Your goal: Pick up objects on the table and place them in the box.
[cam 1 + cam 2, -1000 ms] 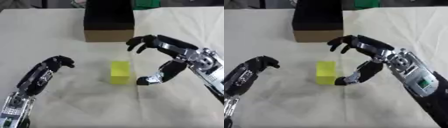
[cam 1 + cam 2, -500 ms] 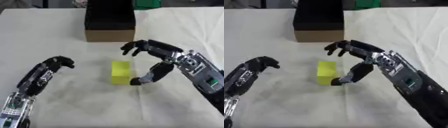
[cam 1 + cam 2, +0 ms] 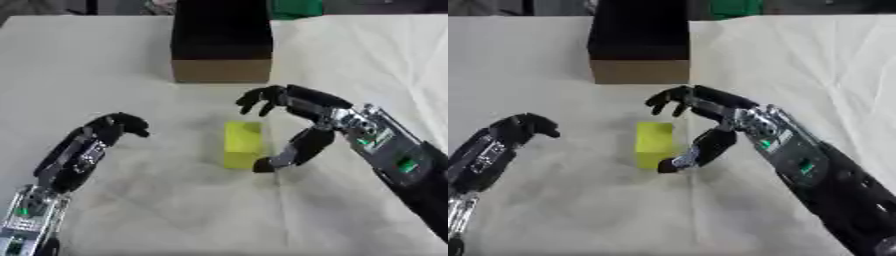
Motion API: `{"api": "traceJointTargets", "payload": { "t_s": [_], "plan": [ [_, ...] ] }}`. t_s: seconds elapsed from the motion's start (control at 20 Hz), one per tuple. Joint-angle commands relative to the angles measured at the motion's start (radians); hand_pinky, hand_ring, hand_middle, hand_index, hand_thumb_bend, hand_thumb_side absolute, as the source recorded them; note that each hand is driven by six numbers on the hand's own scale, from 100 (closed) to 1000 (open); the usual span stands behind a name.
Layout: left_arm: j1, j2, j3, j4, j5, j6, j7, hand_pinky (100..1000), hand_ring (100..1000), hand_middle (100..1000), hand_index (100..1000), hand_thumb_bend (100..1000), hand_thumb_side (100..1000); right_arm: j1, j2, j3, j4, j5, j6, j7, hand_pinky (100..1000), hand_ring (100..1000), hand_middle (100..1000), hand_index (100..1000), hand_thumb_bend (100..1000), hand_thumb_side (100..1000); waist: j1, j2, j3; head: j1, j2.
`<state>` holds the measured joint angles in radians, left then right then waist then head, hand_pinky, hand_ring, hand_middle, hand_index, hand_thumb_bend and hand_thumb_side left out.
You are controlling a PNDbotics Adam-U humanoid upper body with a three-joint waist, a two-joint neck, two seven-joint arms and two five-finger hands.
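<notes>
I'm seeing my right hand (image 3: 308, 117) arching over the yellow rectangular block (image 3: 241, 144), thumb touching its near corner; my left hand (image 3: 103, 134) is resting curled, well apart.

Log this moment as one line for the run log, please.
phase: reach | right hand open, arched around yellow block, thumb at its near corner | left hand curled, idle | box beyond

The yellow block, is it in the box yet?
Not yet. The yellow block lies on the table, in front of the box.
</notes>
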<state>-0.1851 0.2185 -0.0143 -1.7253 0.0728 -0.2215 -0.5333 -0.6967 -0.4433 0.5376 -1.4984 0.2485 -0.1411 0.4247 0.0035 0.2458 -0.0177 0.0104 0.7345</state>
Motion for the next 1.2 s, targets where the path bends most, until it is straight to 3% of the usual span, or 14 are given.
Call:
{"api": "traceJointTargets", "payload": {
  "t_s": [0.05, 0.5, 1.2],
  "plan": [
    [-0.009, 0.006, 0.001, -0.013, 0.004, -0.001, -0.004, 945, 726, 703, 792, 152, 830, -0.021, 0.001, -0.005, 0.014, 0.041, -0.014, -0.016, 751, 971, 744, 912, 661, 395, -0.001, -0.015, 0.002, -0.001, -0.006],
    [-0.009, 0.006, 0.000, -0.013, 0.005, -0.001, -0.005, 946, 726, 702, 792, 152, 830, -0.025, 0.017, -0.002, 0.036, 0.149, -0.043, -0.059, 743, 936, 710, 881, 697, 383, 0.000, -0.016, 0.003, -0.003, -0.005],
    [-0.009, 0.004, -0.001, -0.011, 0.004, 0.001, -0.006, 946, 726, 702, 791, 154, 832, -0.021, 0.046, 0.010, 0.052, 0.248, -0.075, -0.137, 710, 857, 540, 741, 703, 380, -0.001, -0.015, 0.004, -0.006, -0.004]
  ]
}}
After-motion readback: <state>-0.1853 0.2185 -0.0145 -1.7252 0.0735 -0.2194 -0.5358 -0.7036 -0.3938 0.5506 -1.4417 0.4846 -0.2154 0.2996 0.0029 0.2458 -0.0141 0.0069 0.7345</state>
